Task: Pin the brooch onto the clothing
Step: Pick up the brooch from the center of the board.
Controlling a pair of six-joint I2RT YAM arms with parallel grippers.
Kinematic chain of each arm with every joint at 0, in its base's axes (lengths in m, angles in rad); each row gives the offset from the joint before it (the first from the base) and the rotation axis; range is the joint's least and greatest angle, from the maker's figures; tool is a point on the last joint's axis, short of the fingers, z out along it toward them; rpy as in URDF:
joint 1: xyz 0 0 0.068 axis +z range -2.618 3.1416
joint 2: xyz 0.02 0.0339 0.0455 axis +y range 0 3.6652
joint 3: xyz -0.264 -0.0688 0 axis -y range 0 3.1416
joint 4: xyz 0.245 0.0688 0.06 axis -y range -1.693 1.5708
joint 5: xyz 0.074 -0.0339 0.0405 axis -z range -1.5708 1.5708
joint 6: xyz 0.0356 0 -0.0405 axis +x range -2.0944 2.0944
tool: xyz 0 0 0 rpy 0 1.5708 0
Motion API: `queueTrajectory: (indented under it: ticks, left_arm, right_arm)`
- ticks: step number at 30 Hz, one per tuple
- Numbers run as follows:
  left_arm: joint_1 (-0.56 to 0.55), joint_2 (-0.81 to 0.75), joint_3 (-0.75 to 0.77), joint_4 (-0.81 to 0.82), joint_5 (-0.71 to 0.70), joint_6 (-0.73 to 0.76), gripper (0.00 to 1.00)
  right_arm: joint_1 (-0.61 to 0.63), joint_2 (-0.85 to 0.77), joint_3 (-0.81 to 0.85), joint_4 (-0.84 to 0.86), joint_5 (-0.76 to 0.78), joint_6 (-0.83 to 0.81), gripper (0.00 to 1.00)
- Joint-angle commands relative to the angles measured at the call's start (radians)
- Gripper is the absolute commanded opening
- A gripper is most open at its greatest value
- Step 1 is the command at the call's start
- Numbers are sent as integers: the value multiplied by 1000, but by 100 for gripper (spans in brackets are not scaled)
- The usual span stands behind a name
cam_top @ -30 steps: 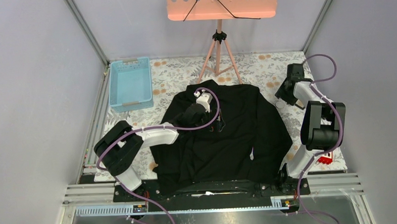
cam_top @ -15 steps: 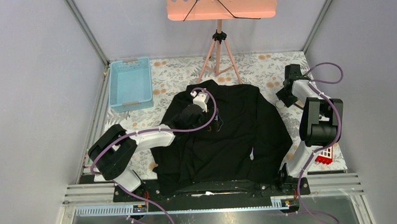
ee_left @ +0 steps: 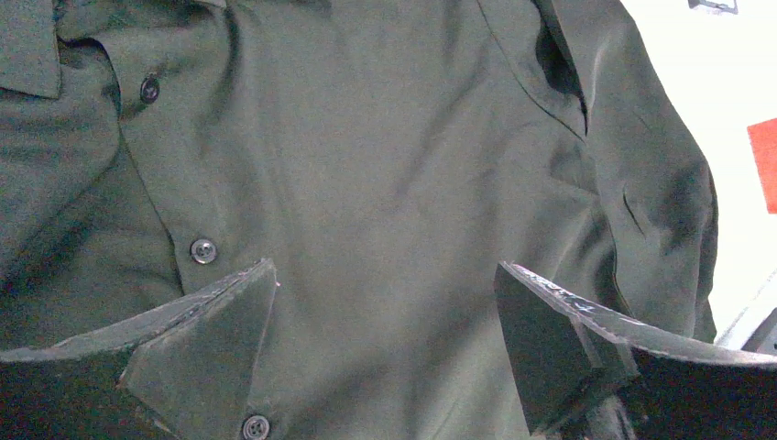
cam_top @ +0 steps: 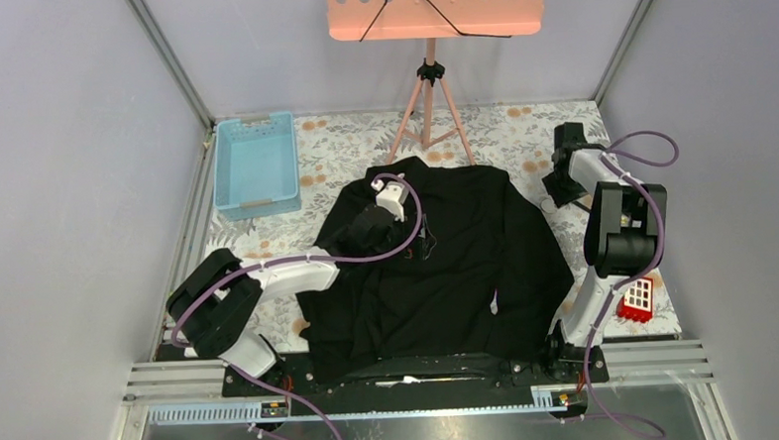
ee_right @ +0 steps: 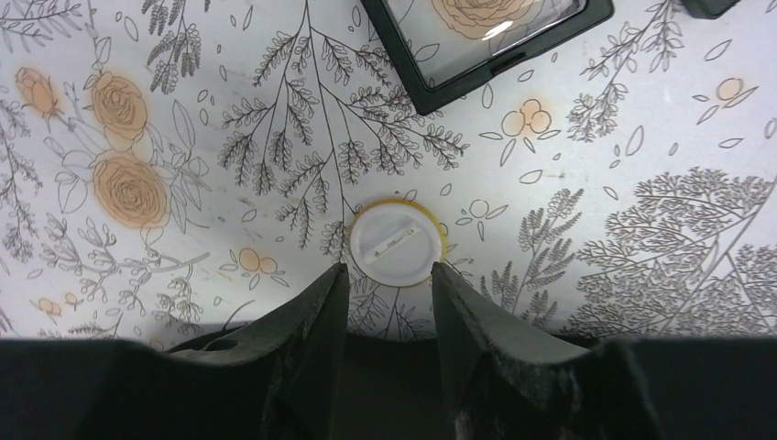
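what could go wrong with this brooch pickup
1. The brooch lies flat, back up, on the tablecloth. The right gripper flanks only its near edge, so it may squirt out or flip when squeezed.
2. The left gripper hangs open above the shirt, gripping nothing, so the fabric may shift during pinning.

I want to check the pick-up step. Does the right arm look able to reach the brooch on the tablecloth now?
Probably yes. The brooch lies bare on the tablecloth just ahead of the right gripper, whose open jaws frame its near edge; nothing stands between.
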Motion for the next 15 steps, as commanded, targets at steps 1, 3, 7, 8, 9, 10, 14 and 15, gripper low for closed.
queueTrajectory:
  ticks: [1,3,7,8,9,10,14,15]
  left_arm:
    - [7,-65,-20,56,12,18,97]
    - [7,-72,-27,56,12,21,97]
    - [12,-83,-41,60,12,21,97]
    - [14,-85,-43,59,12,20,97]
    - [15,-87,-46,59,13,19,97]
    - [16,-91,-48,55,13,19,97]
    - [23,-120,-55,43,8,19,97]
    - [26,-127,-57,41,6,19,97]
  right_arm:
    - [12,50,63,-63,58,89,46]
    - [12,61,75,-66,60,100,46]
    - [11,83,100,-78,56,127,46]
    - [11,92,113,-86,52,131,46]
    - [10,100,124,-97,48,134,46]
    - [11,107,135,-112,46,137,47]
    - [11,136,182,-163,45,137,47]
    - [12,141,192,-175,45,136,47]
